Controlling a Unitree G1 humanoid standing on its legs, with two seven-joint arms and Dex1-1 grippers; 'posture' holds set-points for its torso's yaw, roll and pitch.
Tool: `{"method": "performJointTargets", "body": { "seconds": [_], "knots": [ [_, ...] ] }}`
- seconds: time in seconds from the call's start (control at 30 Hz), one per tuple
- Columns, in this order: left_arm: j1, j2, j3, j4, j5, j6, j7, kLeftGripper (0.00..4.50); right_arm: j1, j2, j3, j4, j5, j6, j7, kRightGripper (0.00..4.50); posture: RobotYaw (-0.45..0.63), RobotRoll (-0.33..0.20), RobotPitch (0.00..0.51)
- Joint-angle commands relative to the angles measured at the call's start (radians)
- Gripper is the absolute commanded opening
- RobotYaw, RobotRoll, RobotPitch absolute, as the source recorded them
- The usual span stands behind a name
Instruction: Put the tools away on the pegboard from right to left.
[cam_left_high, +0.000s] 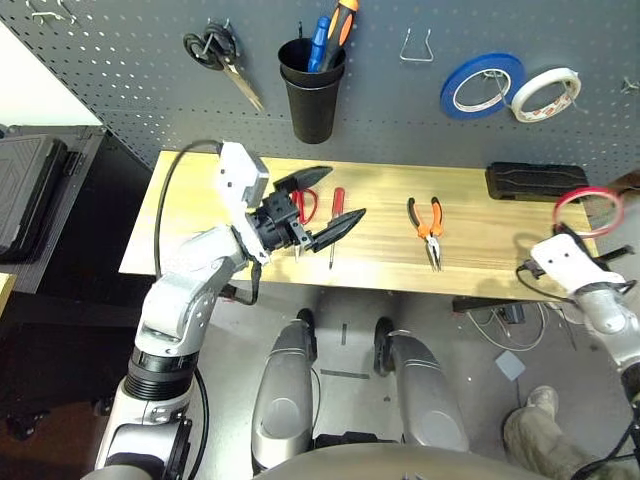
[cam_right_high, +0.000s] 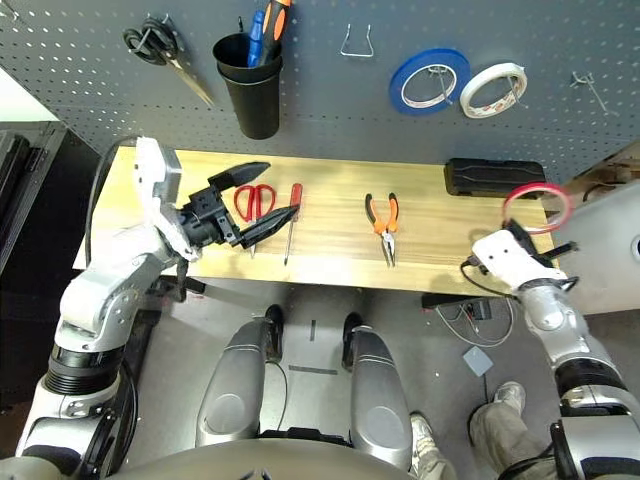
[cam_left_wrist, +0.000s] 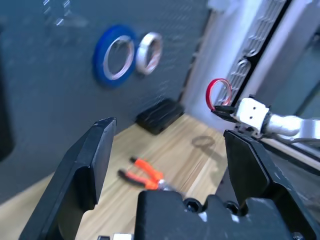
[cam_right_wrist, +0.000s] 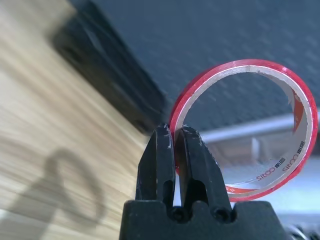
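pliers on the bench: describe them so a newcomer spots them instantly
Look at the wooden table below the pegboard. Right of centre lie the pliers, apart from the rest. They alone have orange-and-black handles; the screwdriver and scissors to their left are red-handled.

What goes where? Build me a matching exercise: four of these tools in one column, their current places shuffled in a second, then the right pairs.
Things:
1. thin red tape ring
2. orange-and-black-handled pliers
3. blue tape roll
4. black-handled scissors

Places:
A. lying on the wooden table
B. hanging on the dark grey pegboard, left of the black cup
C. clamped in the right pincer
D. hanging on the pegboard beside the white tape roll

Pairs: 1-C, 2-A, 3-D, 4-B
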Motion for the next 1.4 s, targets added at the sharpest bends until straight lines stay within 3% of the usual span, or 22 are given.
{"method": "performJointTargets", "body": {
  "seconds": [0.03, 0.3, 0.5, 1.03, 1.13, 1.2, 1.4],
  "knots": [
    [-0.024, -0.009, -0.012, -0.049, -0.034, 0.035, 0.027, 4.5, -0.008, -0.035, -0.044, 0.063, 0.036, -0.067, -0.01, 0.03, 0.13, 0.0, 0.297],
    [-0.078, -0.014, -0.042, -0.063, -0.041, 0.047, 0.041, 4.5, -0.138, -0.107, -0.044, 0.094, 0.044, -0.164, 0.078, 0.03, 0.12, 0.0, 0.29],
    [-0.094, -0.014, -0.062, -0.038, -0.028, 0.031, 0.039, 4.5, -0.277, -0.096, -0.026, 0.121, 0.049, -0.158, 0.199, 0.03, 0.11, 0.0, 0.286],
    [-0.074, 0.01, -0.07, -0.049, -0.006, 0.037, 0.062, 4.5, -0.652, -0.023, 0.018, 0.29, 0.026, 0.295, 0.376, 0.03, 0.16, 0.0, 0.297],
    [-0.066, 0.015, -0.075, -0.052, -0.003, 0.041, 0.071, 4.5, -0.678, -0.018, -0.011, 0.296, 0.045, 0.31, 0.309, 0.79, 0.17, 0.0, 0.3],
    [-0.059, 0.018, -0.078, -0.053, 0.001, 0.042, 0.074, 4.5, -0.667, -0.023, -0.017, 0.289, 0.045, 0.278, 0.261, 1.53, 0.17, 0.0, 0.3],
    [-0.044, 0.019, -0.086, -0.043, 0.013, 0.033, 0.074, 4.5, -0.524, -0.027, -0.043, 0.24, 0.065, 0.033, 0.121, 3.68, 0.16, 0.0, 0.311]
  ]
}}
